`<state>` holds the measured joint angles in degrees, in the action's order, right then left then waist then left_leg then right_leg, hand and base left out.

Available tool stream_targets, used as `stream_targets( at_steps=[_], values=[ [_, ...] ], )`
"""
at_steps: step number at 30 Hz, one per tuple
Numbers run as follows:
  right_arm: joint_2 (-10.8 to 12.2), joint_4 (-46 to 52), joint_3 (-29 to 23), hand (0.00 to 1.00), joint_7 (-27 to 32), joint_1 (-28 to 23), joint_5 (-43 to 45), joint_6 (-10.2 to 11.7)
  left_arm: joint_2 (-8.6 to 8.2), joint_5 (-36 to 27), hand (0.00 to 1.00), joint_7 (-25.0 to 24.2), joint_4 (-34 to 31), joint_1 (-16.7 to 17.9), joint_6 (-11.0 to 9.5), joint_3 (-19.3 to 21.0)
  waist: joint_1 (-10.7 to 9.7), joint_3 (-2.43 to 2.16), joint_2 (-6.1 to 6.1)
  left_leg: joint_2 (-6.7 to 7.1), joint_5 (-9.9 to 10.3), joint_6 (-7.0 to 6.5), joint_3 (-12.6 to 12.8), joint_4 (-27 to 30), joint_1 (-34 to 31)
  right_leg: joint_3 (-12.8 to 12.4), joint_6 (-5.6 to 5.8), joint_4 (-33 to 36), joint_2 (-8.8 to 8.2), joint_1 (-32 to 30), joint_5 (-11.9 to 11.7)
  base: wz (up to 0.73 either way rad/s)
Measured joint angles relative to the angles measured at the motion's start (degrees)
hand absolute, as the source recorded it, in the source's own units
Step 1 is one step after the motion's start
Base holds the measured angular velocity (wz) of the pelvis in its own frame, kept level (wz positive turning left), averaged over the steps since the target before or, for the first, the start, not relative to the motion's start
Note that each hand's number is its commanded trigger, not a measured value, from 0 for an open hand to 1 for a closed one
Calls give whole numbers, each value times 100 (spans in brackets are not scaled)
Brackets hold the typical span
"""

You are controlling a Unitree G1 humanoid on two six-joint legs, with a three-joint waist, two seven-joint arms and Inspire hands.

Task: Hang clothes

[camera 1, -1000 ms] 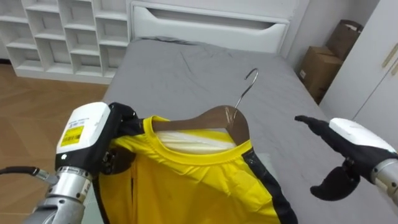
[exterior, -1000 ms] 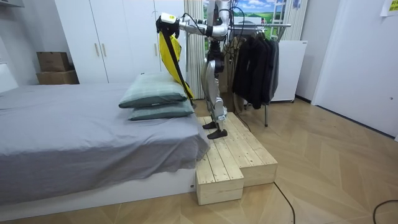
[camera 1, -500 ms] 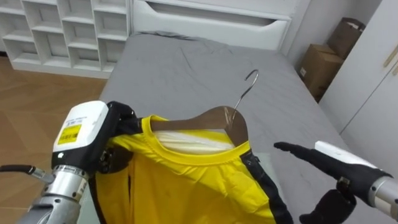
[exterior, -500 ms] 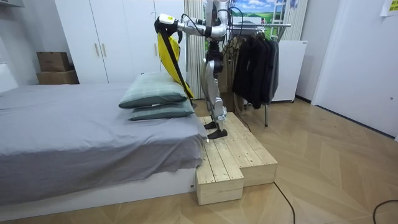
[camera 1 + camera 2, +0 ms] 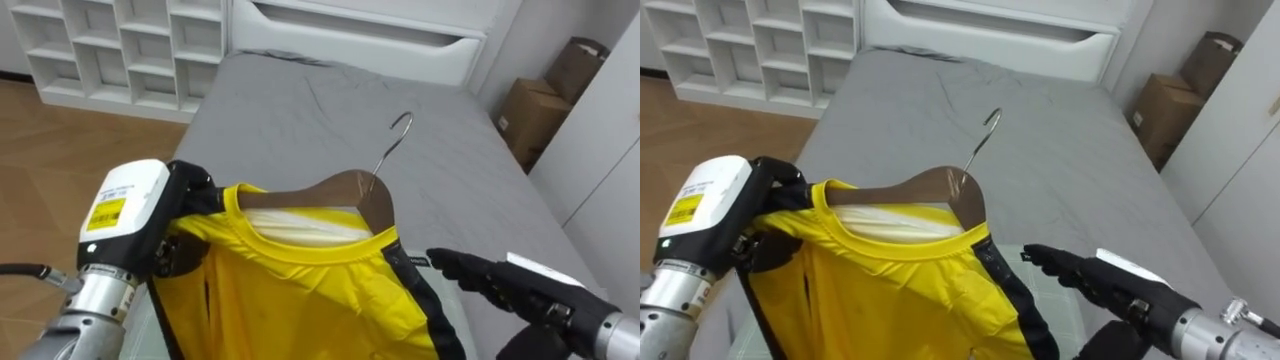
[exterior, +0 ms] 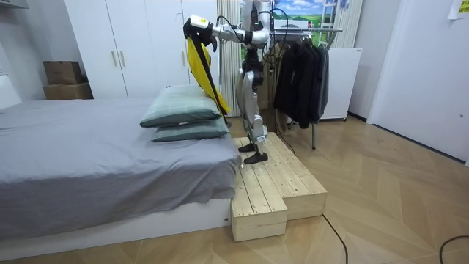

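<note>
Above a grey bed [image 5: 300,110], the robot's left hand [image 5: 190,195] stays clamped on the yellow shirt [image 5: 300,300] hung on a wooden hanger [image 5: 345,190], while its right hand [image 5: 500,283], fingers straight, has moved in beside the shirt's other shoulder, probably to grasp it.

Yellow shirt [image 5: 300,300] with black trim, brown hanger [image 5: 340,190], grey bedsheet [image 5: 300,120].

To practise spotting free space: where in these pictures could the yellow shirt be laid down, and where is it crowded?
Free: the grey bed, bare from the wooden hanger up to the white end board. Crowded: the stacked pillows at the robot's end, and the rack of dark clothes behind it.
</note>
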<state>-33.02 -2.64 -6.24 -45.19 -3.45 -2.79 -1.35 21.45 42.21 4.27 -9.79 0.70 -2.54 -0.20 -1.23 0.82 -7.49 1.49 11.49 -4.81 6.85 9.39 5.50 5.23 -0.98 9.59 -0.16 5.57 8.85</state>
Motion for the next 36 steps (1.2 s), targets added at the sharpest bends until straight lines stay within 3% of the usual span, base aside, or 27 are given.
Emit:
stream_targets(
  at_steps=[8, 14, 18, 21, 26, 32, 36],
  values=[
    [336, -610, 15, 0, -87, 0, -246, 4, -1, 3, 100, 55, 9, 35, 4, -28, -6, -5, 67, 2, 0, 0, 11, 39, 35, -30, 0, -2, -6, 46, 0, 0],
    [600, -744, 138, 0, -41, 2, -1089, 2, -11, 1, 100, 185, 8, 33, 9, -340, -5, -27, 200, 5, 0, 0, 17, 11, 104, -38, 0, 6, -9, 56, 0, 0],
    [710, -898, 250, 0, 86, 0, -1296, -2, -21, 0, 100, 248, 9, 34, 15, -401, 2, -27, 217, 4, 0, 0, 17, 12, 103, -40, 0, 10, -5, 54, 0, 0],
    [1000, -1090, 273, 0, 336, 0, -1508, -2, -83, -11, 100, 350, 43, 34, 14, -408, 19, -29, 228, 3, 0, 0, 24, 9, 102, -26, 0, 12, -3, 43, 0, 0],
    [1258, -1273, 295, 0, 780, 7, -1557, -5, -221, 1, 100, 540, 176, 35, 23, -458, 55, -38, 244, 6, 0, 0, 25, 3, 103, -20, 0, 10, -4, 46, 0, 0],
    [1369, -1514, 593, 0, 1197, 344, -1838, -10, -269, 22, 100, 551, 238, 35, 273, -579, 75, -37, 335, 7, 0, 0, 24, 13, 76, -20, -3, 1, -6, 67, -3, 0],
    [1369, -1580, 851, 0, 1224, 588, -1946, -16, -270, 126, 100, 520, 251, 34, 412, -691, 96, -61, 399, 7, 0, 0, 9, 26, 71, -4, -2, -3, -6, 76, -3, 2]
  ],
)
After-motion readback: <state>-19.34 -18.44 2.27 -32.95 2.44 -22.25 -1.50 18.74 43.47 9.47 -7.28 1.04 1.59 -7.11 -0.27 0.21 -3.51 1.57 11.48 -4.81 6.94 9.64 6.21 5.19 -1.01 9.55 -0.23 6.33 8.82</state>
